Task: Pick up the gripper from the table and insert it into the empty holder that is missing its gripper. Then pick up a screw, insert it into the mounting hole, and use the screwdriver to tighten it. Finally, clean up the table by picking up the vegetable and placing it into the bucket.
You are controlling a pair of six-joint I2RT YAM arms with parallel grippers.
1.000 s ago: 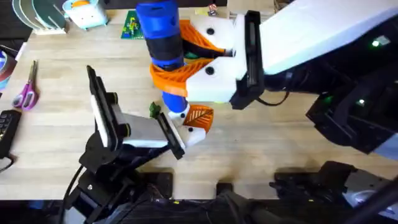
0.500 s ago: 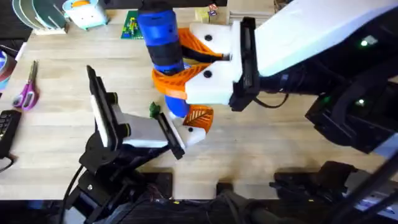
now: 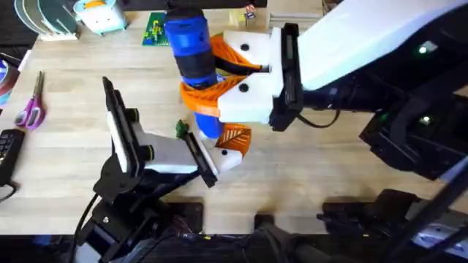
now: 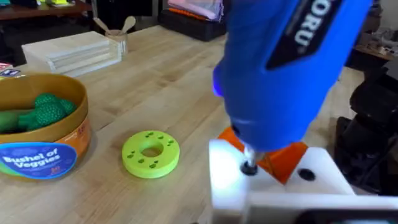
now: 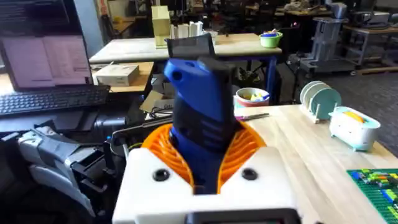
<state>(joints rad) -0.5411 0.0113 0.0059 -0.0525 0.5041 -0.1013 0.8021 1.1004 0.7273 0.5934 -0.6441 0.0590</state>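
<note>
My right gripper (image 3: 208, 73) reaches across the table (image 3: 329, 168) and is shut on the blue screwdriver (image 3: 194, 58), its orange pads (image 5: 245, 149) clamping the handle (image 5: 202, 124). The screwdriver stands nearly upright, tip down. In the left wrist view its metal tip (image 4: 249, 167) rests on the white holder (image 4: 230, 180), beside the orange gripper (image 4: 283, 160) seated in that holder. The holder (image 3: 228, 159) and orange gripper (image 3: 235, 136) belong to my left gripper (image 3: 227, 150). A small dark green vegetable (image 3: 181, 129) lies on the table just left of the screwdriver tip. The bucket (image 4: 43, 155) holds green toy vegetables.
A yellow-green disc with holes (image 4: 151, 152) lies between the bucket and the holder. A clear box (image 4: 81, 53) sits farther back. Pink scissors (image 3: 31, 109) lie at the table's left edge, and a green brick plate (image 3: 153, 29) at the far edge.
The right gripper with the screwdriver has shifted slightly right and down toward the holder. The left arm has not moved.
</note>
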